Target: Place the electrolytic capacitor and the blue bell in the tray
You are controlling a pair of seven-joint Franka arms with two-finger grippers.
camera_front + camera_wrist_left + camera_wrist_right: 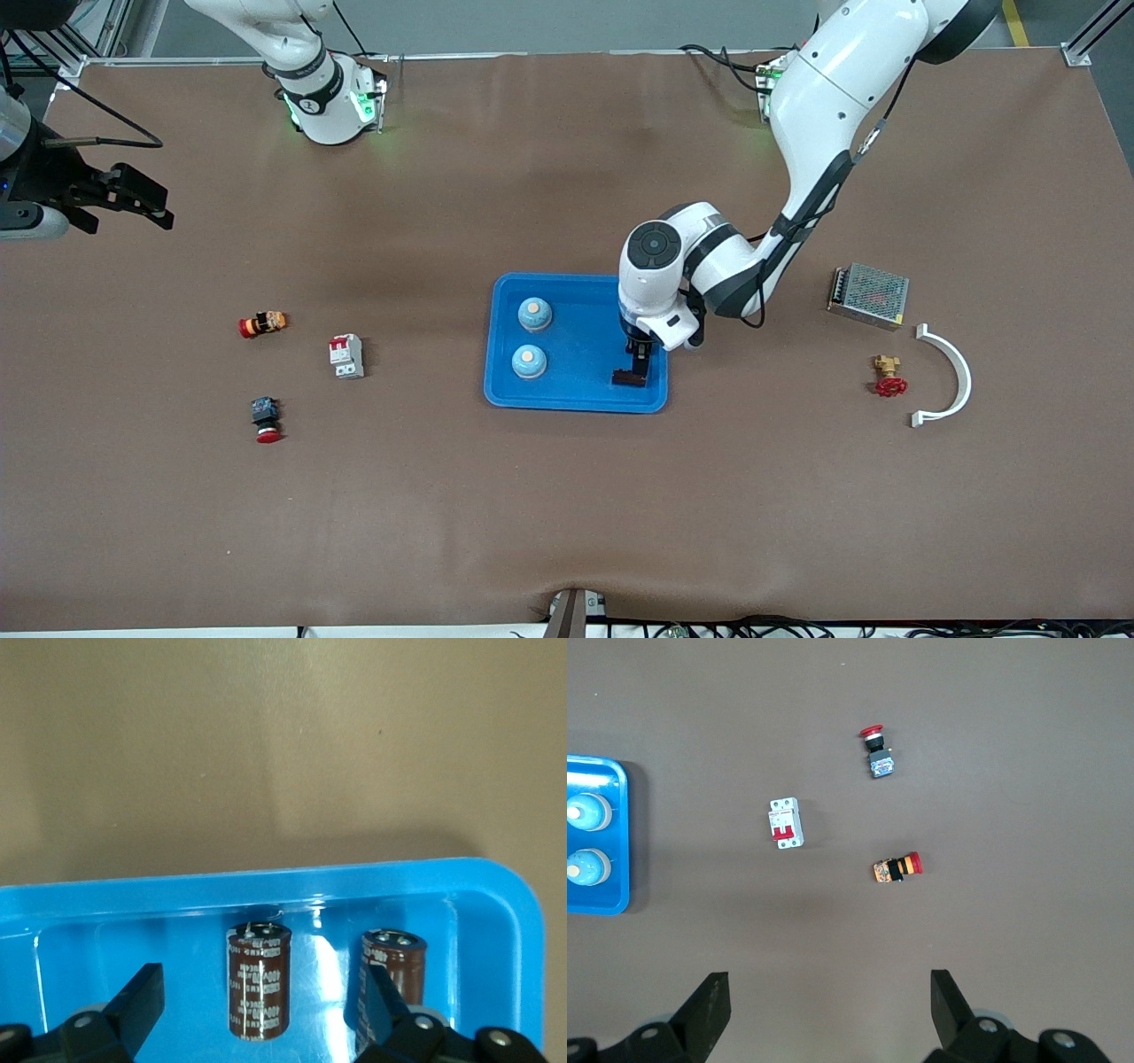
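The right gripper hangs high over the right arm's end of the table, well away from the tray, and this arm waits; its fingers stand wide apart with nothing between them. On the table toward that end lie a small orange and red push button, a blue and red push button nearer to the front camera, and a white circuit breaker beside them, closer to the tray. The blue tray sits in the middle of the table. Two blue bells rest inside it on the side toward the right arm, one nearer to the front camera than the other. The left gripper is down in the tray at the corner toward the left arm's end, its jaws apart. Two brown capacitors lie on the tray floor there: one between the open fingers, touching neither, and a second just beside it, partly hidden by one finger. Toward the left arm's end of the table lie a metal power supply, a brass valve with a red handle and a white curved bracket
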